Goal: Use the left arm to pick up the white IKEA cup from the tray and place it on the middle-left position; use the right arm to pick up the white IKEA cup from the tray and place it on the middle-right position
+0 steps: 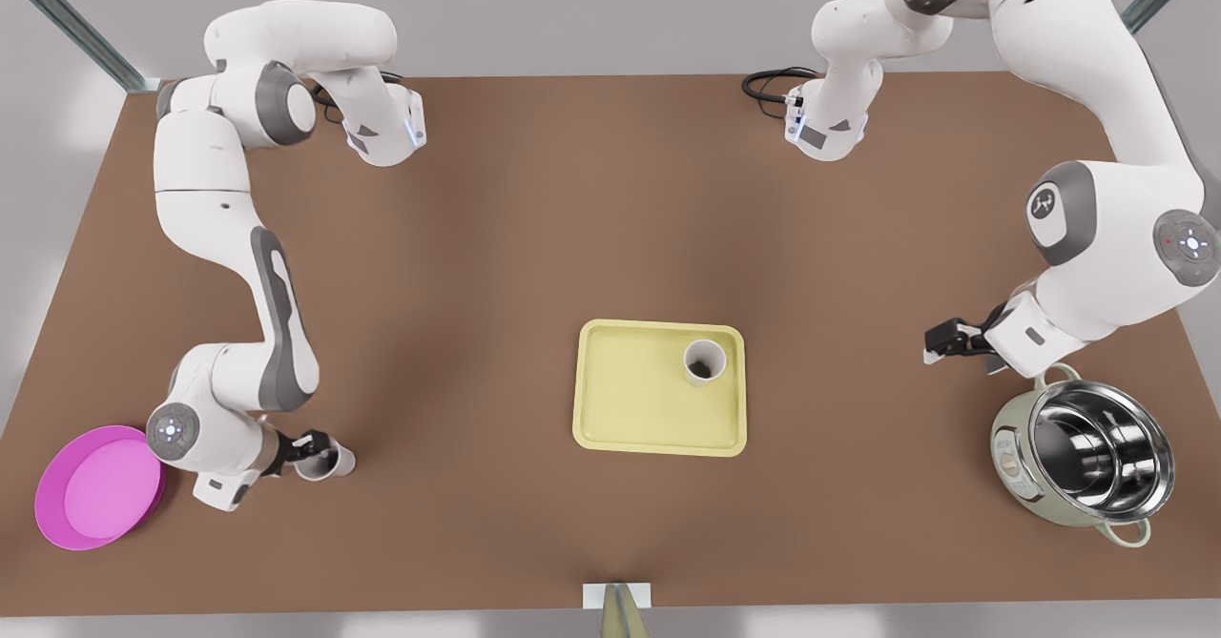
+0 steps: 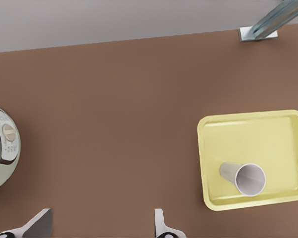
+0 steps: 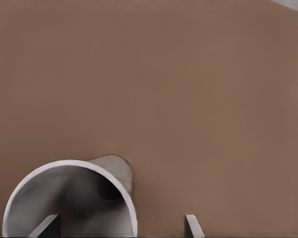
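One white cup [image 1: 704, 362] stands upright in the far right corner of the pale yellow tray [image 1: 630, 419]. In the left wrist view the same cup [image 2: 243, 177] and tray [image 2: 268, 134] lie ahead of my left gripper [image 2: 99, 220], which is open and holds nothing. This gripper [image 1: 940, 342] hovers at the front view's right, next to the pot. A second white cup [image 1: 329, 463] rests on the table at the front view's left. My right gripper [image 1: 310, 447] is open around this cup's [image 3: 69, 198] wall, one finger inside and the other [image 3: 191, 225] outside, clear of the wall.
A round pink dish [image 1: 95, 485] lies at the near left corner, close behind the right arm's wrist. A steel pot in a pale green housing [image 1: 1083, 466] sits near the right edge below the left arm. Bare brown tabletop [image 1: 458, 314] stretches between the tray and both arms.
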Controlling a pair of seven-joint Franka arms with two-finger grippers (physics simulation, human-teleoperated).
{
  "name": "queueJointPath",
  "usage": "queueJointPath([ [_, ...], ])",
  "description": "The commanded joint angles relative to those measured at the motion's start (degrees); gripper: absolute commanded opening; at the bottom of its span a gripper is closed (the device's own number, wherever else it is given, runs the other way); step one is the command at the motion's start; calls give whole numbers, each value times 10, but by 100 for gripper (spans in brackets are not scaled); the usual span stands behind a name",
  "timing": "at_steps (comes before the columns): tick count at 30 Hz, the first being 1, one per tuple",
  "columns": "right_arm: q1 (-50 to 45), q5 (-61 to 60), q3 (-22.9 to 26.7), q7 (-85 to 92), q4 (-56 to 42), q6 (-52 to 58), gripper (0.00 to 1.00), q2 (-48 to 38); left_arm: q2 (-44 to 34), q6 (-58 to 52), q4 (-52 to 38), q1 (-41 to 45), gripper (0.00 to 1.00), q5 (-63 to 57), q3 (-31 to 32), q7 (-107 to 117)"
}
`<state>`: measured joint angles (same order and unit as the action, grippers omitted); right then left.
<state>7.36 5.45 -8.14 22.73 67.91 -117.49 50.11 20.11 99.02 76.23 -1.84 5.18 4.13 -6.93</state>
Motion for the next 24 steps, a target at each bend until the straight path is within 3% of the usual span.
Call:
queueJointPath([
  [1,2,-9,0,121,-1,11,98,-13,0,6,0,2,100,-2,0,33],
  [3,-1,-11,-3,83,-1,48,100,-69,-1,6,-1,1,100,4,0,33],
  [6,-30,-2,-7,-114,-1,169,100,-173,-1,4,-1,14,100,-5,0,35],
  [9,-26,-5,-2,-142,-1,263,100,-259,0,-17,9,4,100,5,-3,41],
  [13,-29,-6,-5,-197,-6,336,100,-292,27,-31,5,-34,100,76,-2,-70],
  [16,-29,-7,-4,-195,-6,343,100,-302,28,-38,-10,78,100,-64,0,27],
  [17,-29,-8,-6,-192,-3,343,100,-317,34,-6,-6,141,100,-56,1,224],
  [18,-29,-9,-7,-190,-3,343,100,-317,48,13,-5,169,100,-18,2,264],
  [24,-28,-10,-7,-189,31,341,100,-342,156,139,-6,236,100,-50,-3,408],
])
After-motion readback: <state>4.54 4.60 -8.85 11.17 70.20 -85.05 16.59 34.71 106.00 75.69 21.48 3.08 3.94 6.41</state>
